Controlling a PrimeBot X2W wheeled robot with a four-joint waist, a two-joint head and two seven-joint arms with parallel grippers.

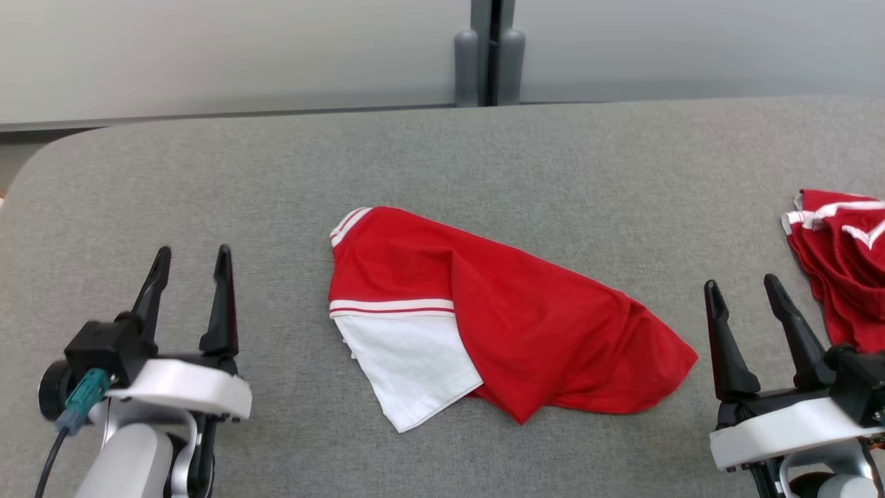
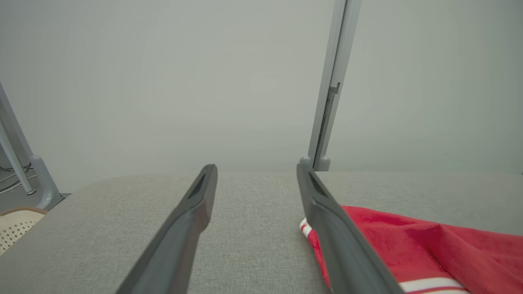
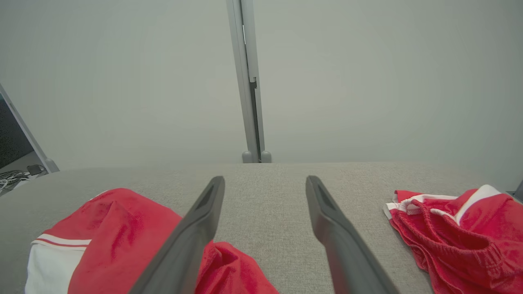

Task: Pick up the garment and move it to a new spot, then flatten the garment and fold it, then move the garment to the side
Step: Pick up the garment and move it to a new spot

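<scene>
Red-and-white garment (image 1: 511,325) is lying loosely folded on grey table (image 1: 207,173).
Left gripper (image 1: 192,252) and right gripper (image 1: 741,282) are standing wide open, holding nothing.

This looks to me like a lab test bay: bare pale partition panels (image 1: 235,55) and a grey post (image 1: 489,62) behind the far edge of my cloth-covered table (image 1: 553,152).

We see a grey fabric tabletop (image 1: 207,173); a red-and-white shirt (image 1: 525,325) lies at centre, with red shorts (image 1: 843,263) at three o'clock.
</scene>
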